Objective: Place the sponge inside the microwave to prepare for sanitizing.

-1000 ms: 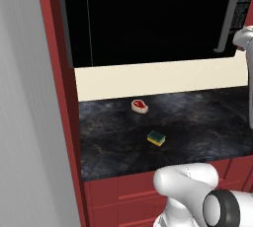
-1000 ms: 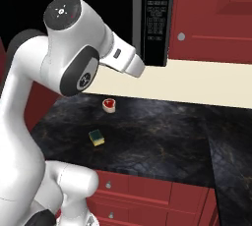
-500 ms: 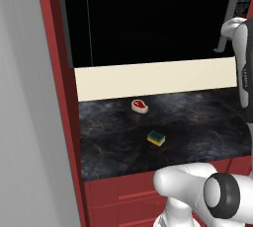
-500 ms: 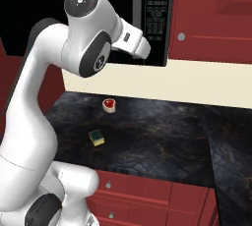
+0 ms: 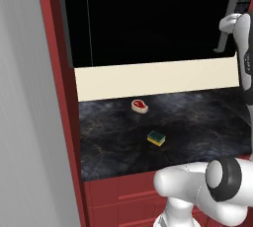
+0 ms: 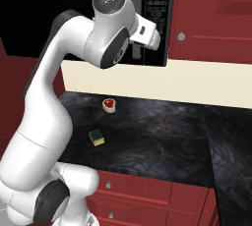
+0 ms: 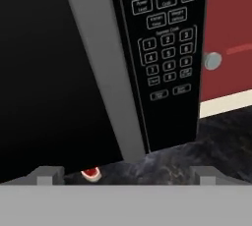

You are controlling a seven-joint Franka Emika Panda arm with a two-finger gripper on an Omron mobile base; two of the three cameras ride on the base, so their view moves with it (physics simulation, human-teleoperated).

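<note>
The gripper (image 7: 126,173) is held wide open and empty in front of the microwave (image 7: 162,58) by its handle (image 7: 106,68), likely because the shut door must be pulled first. The sponge (image 5: 156,137) is left untouched on the counter (image 5: 197,122), near the steak (image 5: 140,106).

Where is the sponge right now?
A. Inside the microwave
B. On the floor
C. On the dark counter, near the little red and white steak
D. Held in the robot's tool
C: the sponge lies on the dark counter, a little in front of the steak, while the tool is up by the microwave's door handle.
</note>
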